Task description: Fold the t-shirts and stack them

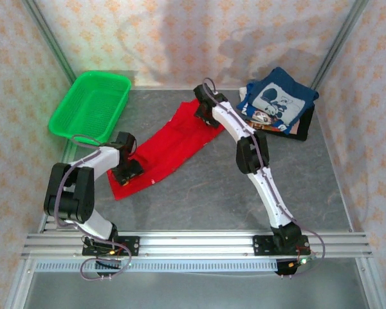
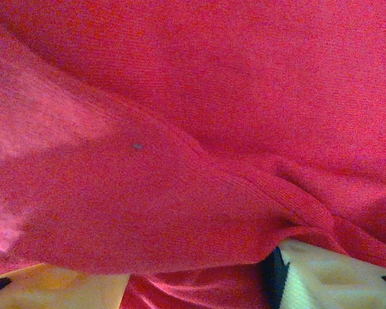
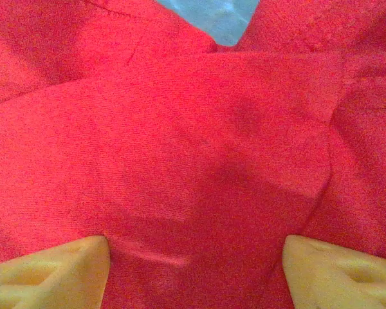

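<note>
Watching the red tee stretched diagonally mid-frame: your right claw sits spread open on its upper end, left claw is buried in cloth lower left, can't tell its grip. Pull unevenly and your fold could skew

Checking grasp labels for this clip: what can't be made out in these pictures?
- Left wrist: whether the left claw pinches the red t-shirt; cloth drapes over its fingers.
- Right wrist: whether the right claw touches the cloth; depth unclear.
- Top: shirts beneath the navy t-shirt, too small to count.
</note>
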